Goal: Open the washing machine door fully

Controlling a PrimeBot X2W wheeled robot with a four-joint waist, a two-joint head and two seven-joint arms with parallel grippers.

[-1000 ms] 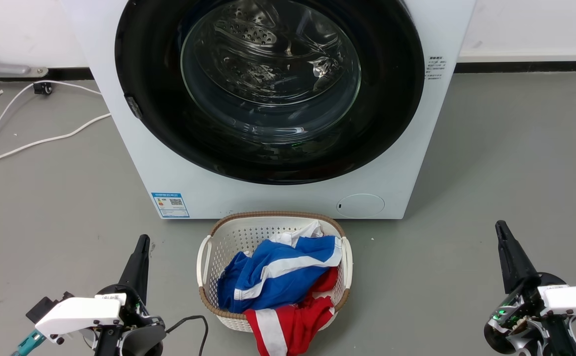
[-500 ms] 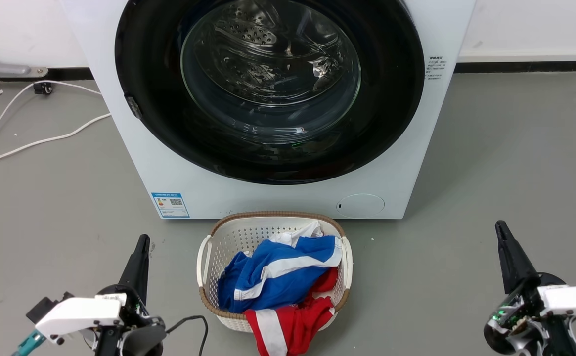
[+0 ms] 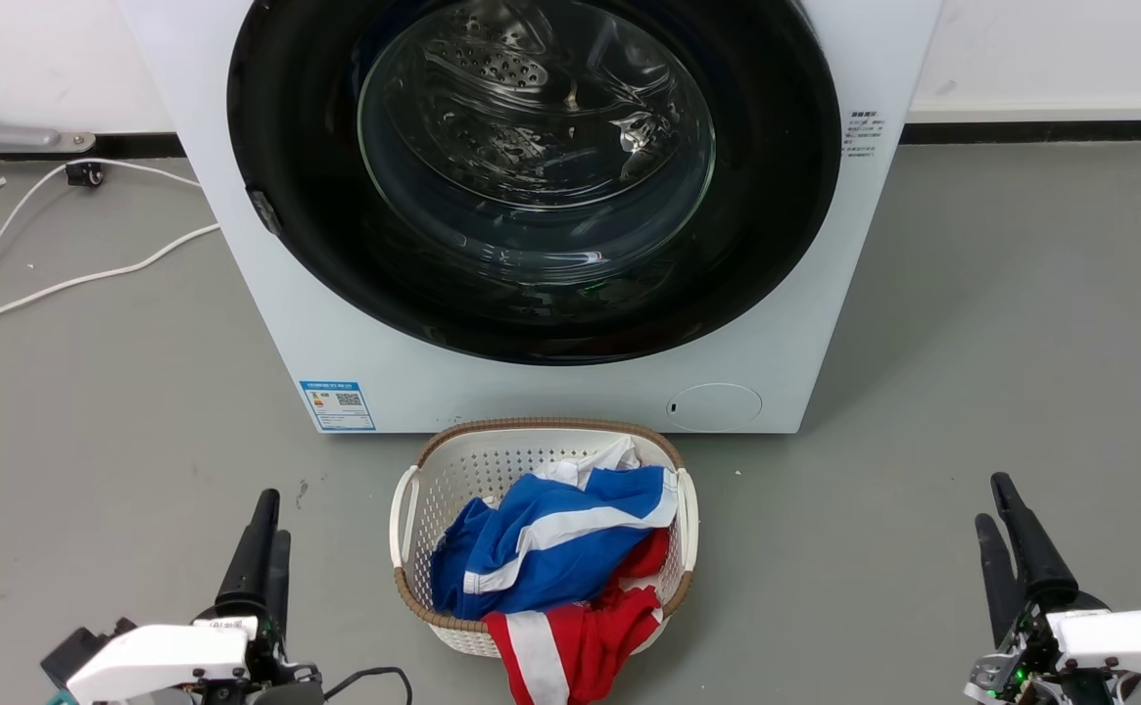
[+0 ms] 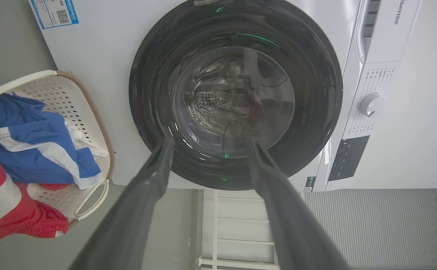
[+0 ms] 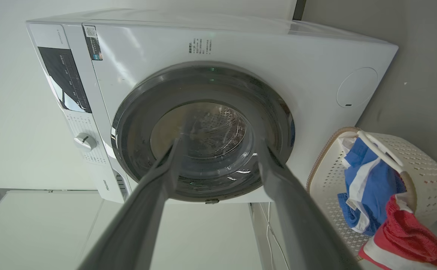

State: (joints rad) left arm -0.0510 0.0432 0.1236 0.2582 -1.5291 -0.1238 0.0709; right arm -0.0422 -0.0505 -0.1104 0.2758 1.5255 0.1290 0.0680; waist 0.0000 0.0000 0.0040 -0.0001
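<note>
One large round washing machine door with a glossy black rim [image 3: 776,196] sits closed flat on the white machine, and the wrist views take in one white control dial [image 4: 370,104] on the machine's panel. One cream perforated basket [image 3: 452,470] of blue and red clothes stands on the floor before it. The left gripper [image 3: 273,514] and right gripper [image 3: 990,499], fingers apart on both, hang low either side, well short of the door.
</note>
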